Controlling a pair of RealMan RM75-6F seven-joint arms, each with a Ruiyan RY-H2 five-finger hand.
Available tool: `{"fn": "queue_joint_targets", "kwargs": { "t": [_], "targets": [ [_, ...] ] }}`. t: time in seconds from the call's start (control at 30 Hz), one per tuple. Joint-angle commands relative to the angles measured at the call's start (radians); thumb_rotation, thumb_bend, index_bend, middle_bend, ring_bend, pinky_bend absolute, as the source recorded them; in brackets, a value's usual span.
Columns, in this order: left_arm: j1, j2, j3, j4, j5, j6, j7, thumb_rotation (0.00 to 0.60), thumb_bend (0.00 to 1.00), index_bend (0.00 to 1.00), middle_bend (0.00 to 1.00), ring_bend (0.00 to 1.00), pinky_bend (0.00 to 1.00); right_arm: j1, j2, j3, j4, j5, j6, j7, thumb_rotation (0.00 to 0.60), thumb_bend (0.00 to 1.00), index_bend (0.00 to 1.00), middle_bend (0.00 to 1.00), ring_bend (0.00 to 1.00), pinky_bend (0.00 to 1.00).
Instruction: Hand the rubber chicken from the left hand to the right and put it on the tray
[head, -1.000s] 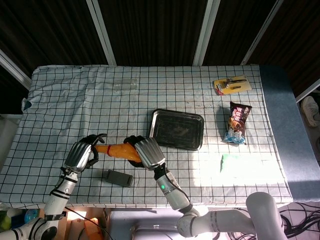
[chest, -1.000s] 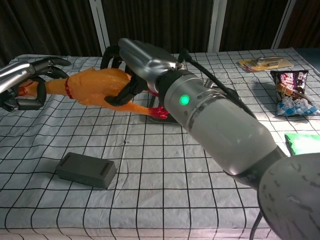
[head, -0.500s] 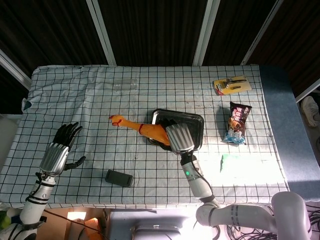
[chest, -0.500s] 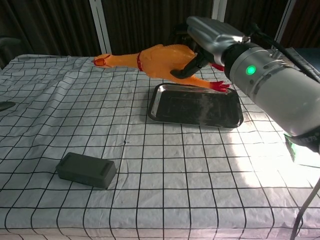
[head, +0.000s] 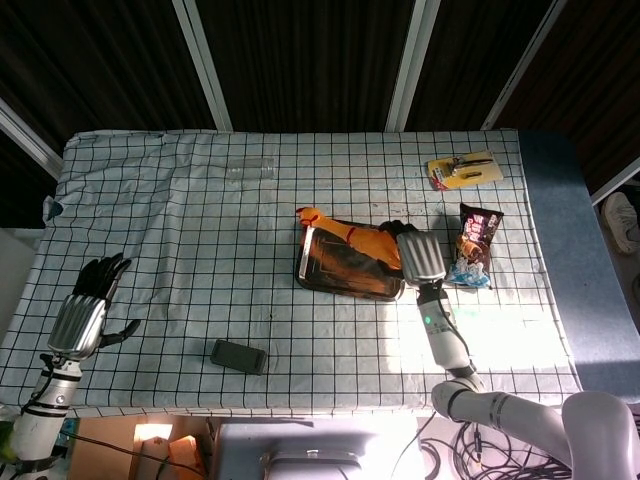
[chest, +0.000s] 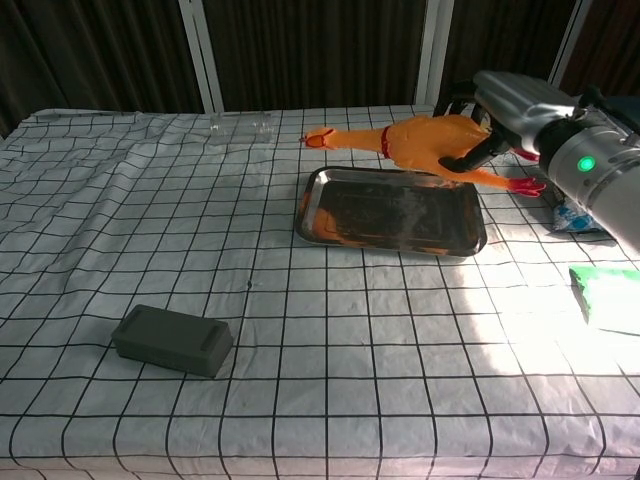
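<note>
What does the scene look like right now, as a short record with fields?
chicken: held above the tray, head pointing left
tray: on the checked cloth, nothing resting in it
right hand: grips the chicken's body
left hand: at the table's left edge, fingers apart, holding nothing
grey box: near the front edge
snack bag: right of the tray

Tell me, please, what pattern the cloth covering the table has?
The white tablecloth has a grid of thin black lines, clearest in the chest view.
</note>
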Motion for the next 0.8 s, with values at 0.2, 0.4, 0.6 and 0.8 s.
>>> {"fn": "queue_joint_targets", "kwargs": {
  "t": [0.2,0.4,0.6,0.8],
  "targets": [
    [0.0,-0.056,-0.01,0.096,0.014,0.03,0.042,0.6,0.25,0.0,0.0,0.0,0.0,0.023,-0.075,-0.036,0.142,-0.015,-0.133,0.032,0.6,0.46,0.61,0.68,0.41,0.57],
    [0.003,-0.064,-0.01,0.123,0.026,0.045,0.012,0.6,0.26,0.0,0.0,0.0,0.0,0.036,-0.032,-0.039,0.118,0.015,-0.24,0.021,0.6,0.34,0.01,0.24,0.02,0.29],
    [0.005,-0.068,-0.013,0.139,0.031,0.057,-0.011,0.6,0.26,0.0,0.0,0.0,0.0,0.032,-0.01,-0.029,0.106,-0.016,-0.227,0.076,0.6,0.24,0.0,0.13,0.0,0.23],
    [0.006,-0.068,-0.015,0.141,0.026,0.051,-0.02,0.6,0.26,0.0,0.0,0.0,0.0,0.033,0.011,-0.024,0.098,-0.015,-0.246,0.094,0.6,0.19,0.0,0.02,0.0,0.04]
  ]
}}
